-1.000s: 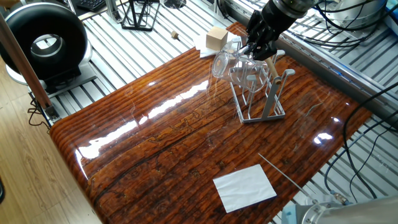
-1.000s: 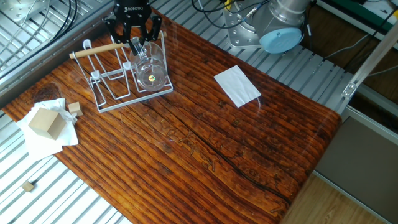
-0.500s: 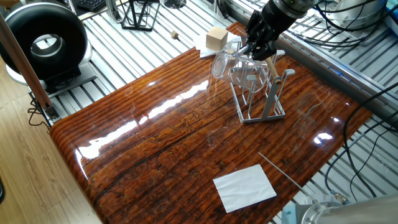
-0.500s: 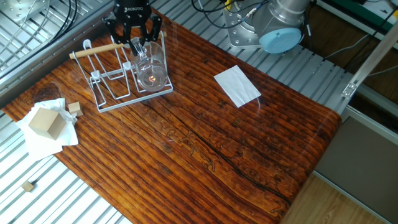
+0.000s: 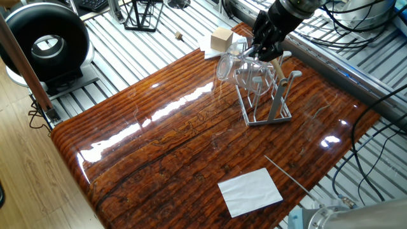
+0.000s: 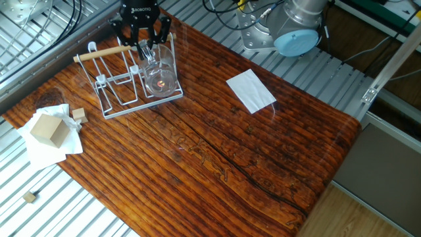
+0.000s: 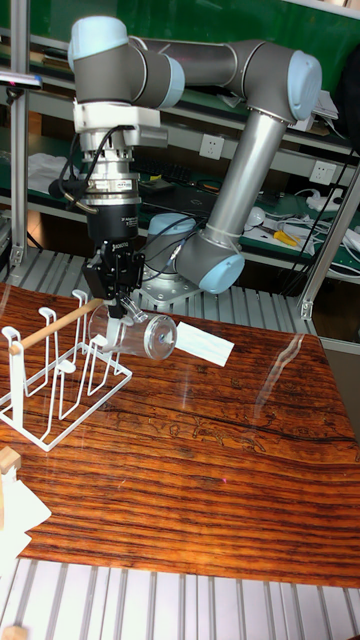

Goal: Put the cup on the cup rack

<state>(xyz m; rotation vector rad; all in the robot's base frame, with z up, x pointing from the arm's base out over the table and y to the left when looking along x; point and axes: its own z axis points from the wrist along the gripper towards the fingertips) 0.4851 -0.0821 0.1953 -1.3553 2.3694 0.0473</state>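
- Set against the pictures from half a second and a full second back, nothing has shifted: arm, glass and rack sit in the same places, and only the small glint inside the glass in the other fixed view looks slightly different.
- The gripper (image 7: 120, 301) is clamped on the cup (image 7: 135, 333), its fingers closed on the glass handle.
- The cup lies tipped on its side, held above the table (image 6: 217, 158), with its thick base pointing away from the cup rack (image 7: 55, 385) toward 3 o'clock in the tall fixed view.
- The tall fixed view shows the whole arm coming down from above, the wooden rod handle (image 7: 60, 322) slanting up toward the gripper, and the cup's open end just beside the nearest pegs; whether a peg is inside the glass cannot be told.
- The other fixed view looks down from above: the cup (image 6: 158, 74) overlaps the rack's (image 6: 125, 99) 3 o'clock end, and a wooden block (image 6: 47, 129) rests on white paper at 9 o'clock, well apart.
- One fixed view shows the cup (image 5: 230, 65) at the 10 o'clock side of the rack (image 5: 267, 95), and a white sheet (image 5: 250, 191) lying flat at 6 o'clock, well apart from both.
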